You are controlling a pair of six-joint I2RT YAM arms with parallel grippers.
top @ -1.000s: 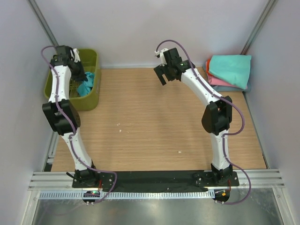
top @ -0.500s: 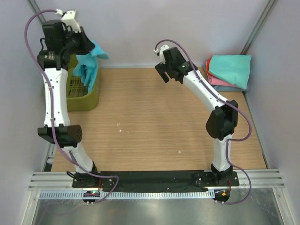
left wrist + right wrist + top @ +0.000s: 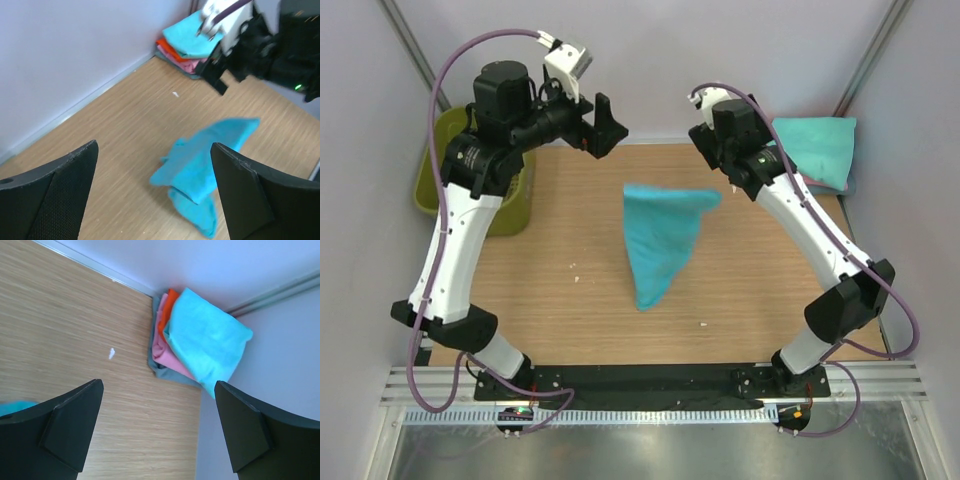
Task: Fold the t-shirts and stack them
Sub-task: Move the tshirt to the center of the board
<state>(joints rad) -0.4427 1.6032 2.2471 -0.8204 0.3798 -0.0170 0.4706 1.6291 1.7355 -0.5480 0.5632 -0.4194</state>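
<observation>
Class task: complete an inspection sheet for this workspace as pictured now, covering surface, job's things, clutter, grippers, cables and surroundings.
Surface: wooden table, bare wood, few pale specks.
Job's things: turquoise t-shirt bunched, unfolded, at mid-table; folded stack in far right corner, mint-teal on top, orange-red, pink and grey-blue beneath.
Clutter: olive-green basket at far left.
Grippers: left gripper jaws open, empty; right gripper jaws open, empty.
Cables: purple cables loop along both arms.
Surroundings: pale walls; nothing else seen.
</observation>
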